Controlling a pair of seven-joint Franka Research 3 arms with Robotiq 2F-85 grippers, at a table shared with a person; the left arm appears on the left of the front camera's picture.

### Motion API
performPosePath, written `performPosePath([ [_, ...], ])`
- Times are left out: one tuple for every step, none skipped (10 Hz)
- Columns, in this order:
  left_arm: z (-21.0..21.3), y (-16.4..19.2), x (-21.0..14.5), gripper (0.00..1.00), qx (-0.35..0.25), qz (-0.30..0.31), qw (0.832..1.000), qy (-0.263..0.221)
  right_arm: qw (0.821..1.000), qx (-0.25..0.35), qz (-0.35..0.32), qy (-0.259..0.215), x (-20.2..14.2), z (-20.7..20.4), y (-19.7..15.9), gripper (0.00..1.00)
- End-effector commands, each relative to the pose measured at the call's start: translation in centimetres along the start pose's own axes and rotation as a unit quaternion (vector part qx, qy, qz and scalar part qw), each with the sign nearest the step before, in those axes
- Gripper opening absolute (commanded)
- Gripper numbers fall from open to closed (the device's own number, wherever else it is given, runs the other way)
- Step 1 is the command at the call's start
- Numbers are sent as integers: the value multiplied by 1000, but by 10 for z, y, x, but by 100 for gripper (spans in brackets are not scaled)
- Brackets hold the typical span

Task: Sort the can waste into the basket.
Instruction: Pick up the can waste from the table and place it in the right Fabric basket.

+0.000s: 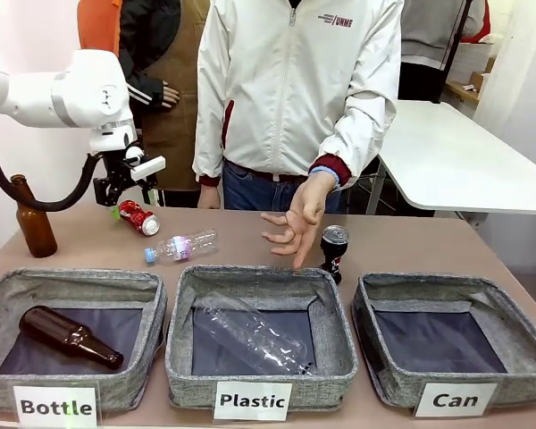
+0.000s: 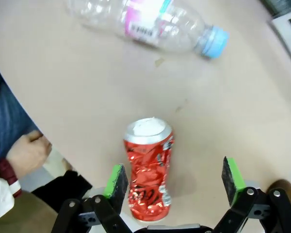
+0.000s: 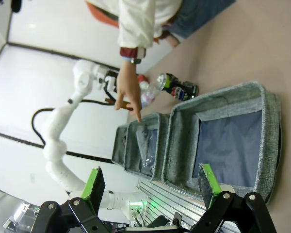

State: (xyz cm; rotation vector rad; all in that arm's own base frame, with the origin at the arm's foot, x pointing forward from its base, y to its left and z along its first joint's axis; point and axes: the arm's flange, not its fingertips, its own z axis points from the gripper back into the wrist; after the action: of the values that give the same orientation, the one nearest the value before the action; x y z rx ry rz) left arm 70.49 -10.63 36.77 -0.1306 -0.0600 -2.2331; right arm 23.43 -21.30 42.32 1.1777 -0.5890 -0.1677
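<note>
A crushed red can (image 1: 139,217) lies on the table at the far left; in the left wrist view the red can (image 2: 148,166) lies between my open left gripper's (image 2: 173,180) green pads, untouched. From the front, the left gripper (image 1: 130,190) hangs just above it. A dark Pepsi can (image 1: 333,251) stands upright near the middle, by the person's hand (image 1: 293,223); the Pepsi can (image 3: 177,86) also appears far off in the right wrist view. The "Can" basket (image 1: 453,336) sits at front right, its floor bare. My right gripper (image 3: 153,185) is open, off to the right of that basket (image 3: 228,141).
A clear plastic bottle (image 1: 180,245) lies right of the red can. The "Bottle" basket (image 1: 71,335) holds a brown bottle, the "Plastic" basket (image 1: 261,331) a clear one. Another brown bottle (image 1: 34,219) stands at far left. The person stands across the table.
</note>
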Motion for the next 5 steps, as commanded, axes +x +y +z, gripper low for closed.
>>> performPosePath([
  [-7,19,-9,100,17,37,999,32,1000,10,13,-8,3,0,0,100],
  [-16,23,-10,100,16,49,998,36,1000,10,13,-8,3,0,0,100],
  [-22,25,-14,100,23,60,997,51,1000,10,13,-8,3,0,0,100],
  [-28,28,-16,100,3,61,997,50,1000,10,13,-8,3,0,0,100],
  [-34,30,-18,100,-12,64,997,45,1000,10,13,-8,3,0,0,100],
])
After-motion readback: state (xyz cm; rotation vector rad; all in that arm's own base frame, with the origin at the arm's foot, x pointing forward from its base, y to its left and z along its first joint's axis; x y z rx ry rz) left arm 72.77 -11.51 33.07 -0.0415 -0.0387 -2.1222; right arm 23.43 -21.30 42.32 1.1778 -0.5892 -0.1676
